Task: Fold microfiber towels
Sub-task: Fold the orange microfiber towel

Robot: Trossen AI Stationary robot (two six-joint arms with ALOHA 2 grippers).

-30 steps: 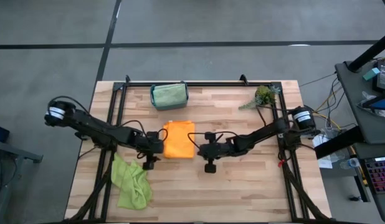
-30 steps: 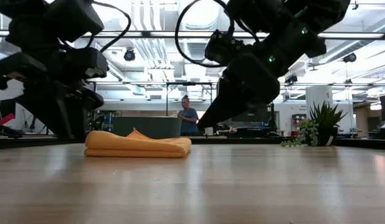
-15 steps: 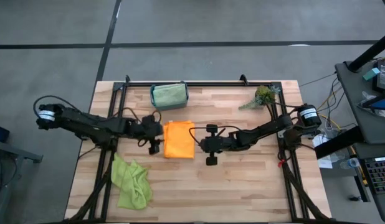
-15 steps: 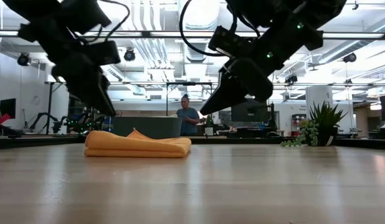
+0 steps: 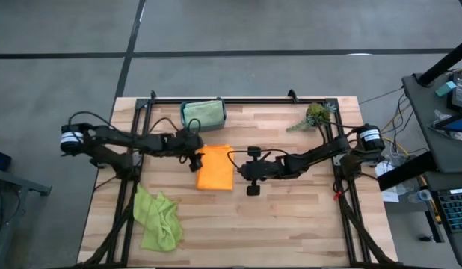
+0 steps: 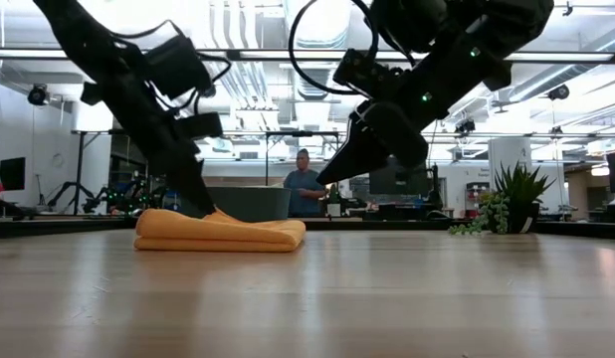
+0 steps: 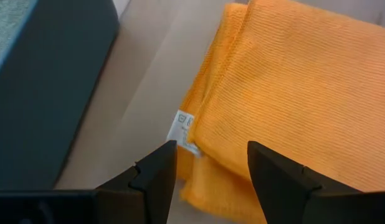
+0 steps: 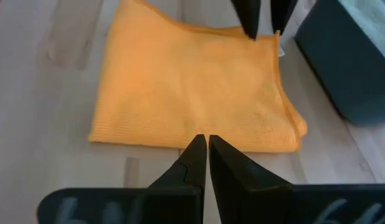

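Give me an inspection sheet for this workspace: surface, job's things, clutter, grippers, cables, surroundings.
Surface: wooden table, black frame rails along its sides.
Job's things: orange towel folded flat at centre; lime green towel crumpled near the left front edge; sage green towel inside the teal bin.
Clutter: plant sprig at the far right.
Grippers: left gripper open over the orange towel's tagged corner; right gripper shut, at the towel's opposite edge.
Cables: black loops on both arms.
Surroundings: person standing behind the table; desk with equipment at right.
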